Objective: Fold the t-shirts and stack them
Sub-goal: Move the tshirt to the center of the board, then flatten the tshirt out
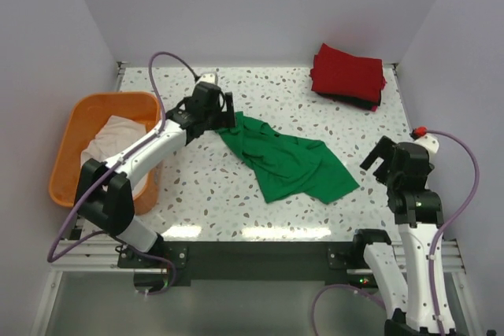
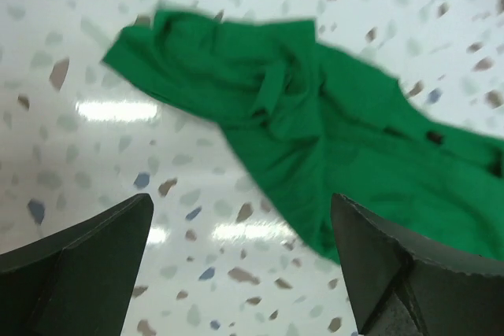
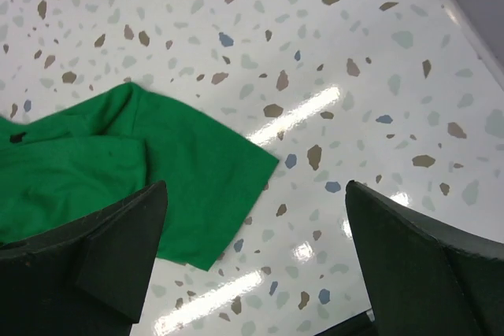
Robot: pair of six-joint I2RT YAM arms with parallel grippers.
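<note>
Robotics lab test cell. Evidence: speckled table (image 1: 205, 194) boxed in by plain white walls (image 1: 260, 5) behind and beside it; aluminium rail frame (image 1: 79, 256) at its near edge, carrying cabled left arm (image 1: 150, 147) and right arm (image 1: 417, 241).

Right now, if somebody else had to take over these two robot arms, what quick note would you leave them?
Left gripper: open, empty, over the speckled table beside the far-left end of the bright green cotton t-shirt.
Right gripper: open, empty, by that shirt's right edge.
Done: a folded red cotton t-shirt lies on what looks like a black t-shirt at the far right corner.
Left: the green one lies rumpled and unfolded mid-table; the off-white t-shirt is in the orange plastic basket on the left. Both need folding and stacking.
</note>
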